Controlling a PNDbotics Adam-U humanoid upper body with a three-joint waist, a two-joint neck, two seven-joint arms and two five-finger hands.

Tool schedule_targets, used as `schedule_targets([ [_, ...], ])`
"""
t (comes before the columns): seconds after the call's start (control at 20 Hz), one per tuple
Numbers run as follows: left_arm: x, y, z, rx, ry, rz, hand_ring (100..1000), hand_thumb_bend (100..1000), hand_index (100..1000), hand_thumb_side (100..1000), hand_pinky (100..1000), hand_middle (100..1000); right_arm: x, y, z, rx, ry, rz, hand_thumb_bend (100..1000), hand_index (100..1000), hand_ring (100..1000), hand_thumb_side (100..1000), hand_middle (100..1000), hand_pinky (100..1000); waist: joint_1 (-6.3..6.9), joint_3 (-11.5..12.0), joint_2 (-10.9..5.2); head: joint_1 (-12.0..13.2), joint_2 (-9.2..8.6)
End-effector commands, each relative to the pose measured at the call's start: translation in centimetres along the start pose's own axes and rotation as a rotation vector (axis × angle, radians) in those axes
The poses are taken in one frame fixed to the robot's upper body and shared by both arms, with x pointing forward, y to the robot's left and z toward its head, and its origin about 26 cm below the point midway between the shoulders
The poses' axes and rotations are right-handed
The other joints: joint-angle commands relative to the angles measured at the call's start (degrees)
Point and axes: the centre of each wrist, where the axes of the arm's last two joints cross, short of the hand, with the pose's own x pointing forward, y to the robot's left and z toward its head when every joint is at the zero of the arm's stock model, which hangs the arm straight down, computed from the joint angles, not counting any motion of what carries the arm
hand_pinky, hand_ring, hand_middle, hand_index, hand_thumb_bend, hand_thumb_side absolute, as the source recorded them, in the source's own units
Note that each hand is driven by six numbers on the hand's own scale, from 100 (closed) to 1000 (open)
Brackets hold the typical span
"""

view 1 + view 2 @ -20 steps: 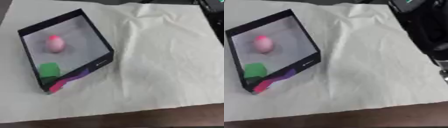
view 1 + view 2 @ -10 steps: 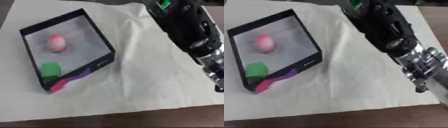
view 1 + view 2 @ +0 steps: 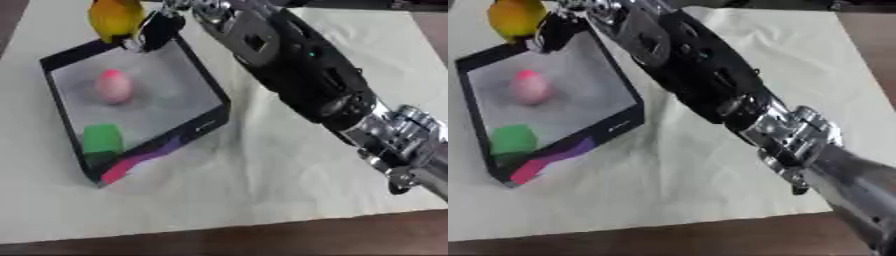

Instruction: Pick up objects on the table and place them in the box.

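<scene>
Two objects, a pink egg-shaped piece and a green block, are already lodged in the box. A yellow fruit-like object is gripped by the right robot hand at the box's far edge, not yet released.

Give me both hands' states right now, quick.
Right hand: shut on a yellow-orange object, over the box's far edge.
Left hand: not in view.

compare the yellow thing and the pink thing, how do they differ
The yellow thing is yellow with an orange tinge; the pink thing is pale pink with a redder top. The yellow thing is at the box's far edge beside the right hand; the pink thing lies alone on the box floor. The yellow thing looks larger. Both are small and rounded.
</scene>
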Motion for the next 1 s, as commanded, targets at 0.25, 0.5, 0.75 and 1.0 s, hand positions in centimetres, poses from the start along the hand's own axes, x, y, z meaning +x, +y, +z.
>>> schedule_targets([
  [0.25, 1.1, 0.2, -0.8, -0.007, -0.04, -0.001, 600, 413, 838, 481, 720, 781, 0.3, 1.4, -0.6, 0.05, -0.019, 0.044, 210, 732, 612, 105, 614, 803, -0.59, 0.36, -0.56, -0.2, -0.09],
  [0.5, 1.0, 0.1, -0.8, -0.003, -0.039, 0.009, 599, 414, 838, 483, 720, 781, 0.3, 2.8, -1.1, 0.084, -0.022, 0.036, 198, 732, 610, 110, 613, 806, -0.69, 0.97, -0.26, -0.77, -0.09],
  [0.75, 1.0, 0.0, -0.8, -0.002, -0.035, 0.015, 598, 414, 838, 484, 719, 780, 0.7, 3.0, -1.3, 0.089, -0.038, 0.029, 194, 732, 611, 102, 613, 806, -0.86, 1.5, 0.0, -1.18, -0.09],
  [1.0, 0.8, 0.0, -0.7, 0.002, -0.03, 0.013, 597, 415, 838, 486, 719, 780, 0.6, 3.4, -1.2, 0.105, -0.039, 0.051, 383, 834, 772, 162, 772, 849, -1.05, 1.58, 0.05, -0.95, -0.09],
])
